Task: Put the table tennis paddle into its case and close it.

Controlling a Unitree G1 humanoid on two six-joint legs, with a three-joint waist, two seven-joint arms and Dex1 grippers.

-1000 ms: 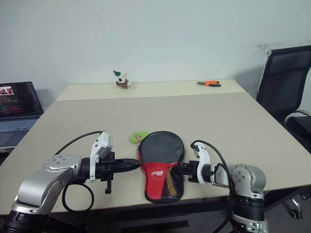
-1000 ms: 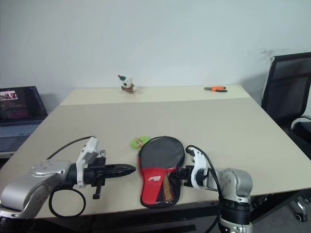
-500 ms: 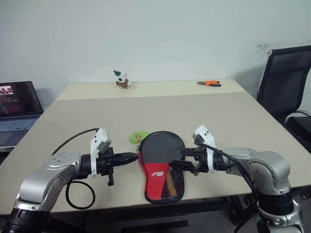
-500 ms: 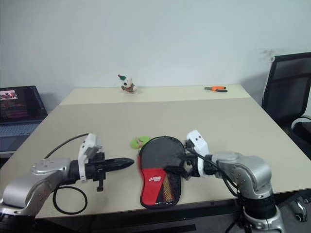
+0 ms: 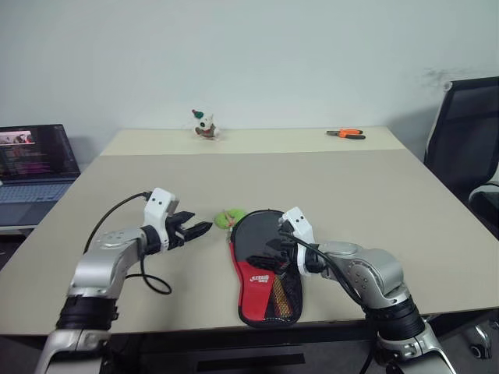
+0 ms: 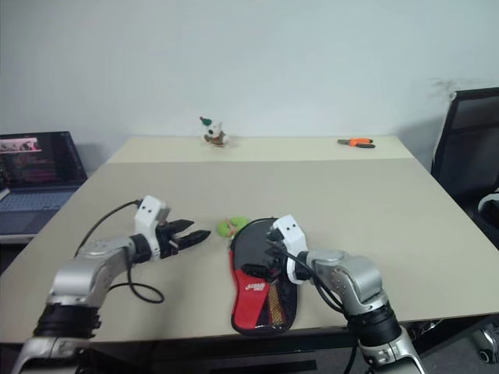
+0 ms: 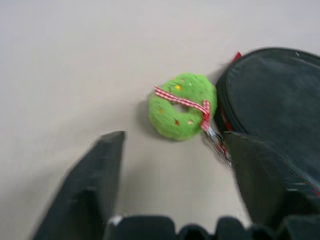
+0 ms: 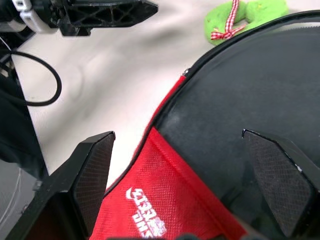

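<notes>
Reaching low over the surface (image 5: 374, 195), the left gripper (image 5: 196, 228) points at the green wreath pull (image 7: 181, 106) with jaws spread and empty. The right gripper (image 5: 274, 251) hangs over the case (image 5: 265, 273), jaws wide apart, holding nothing. The case lies flat near the front edge. A small figurine (image 5: 204, 125) and orange-handled pliers (image 5: 346, 134) sit far back; a laptop (image 5: 35, 160) stands off to the left.
</notes>
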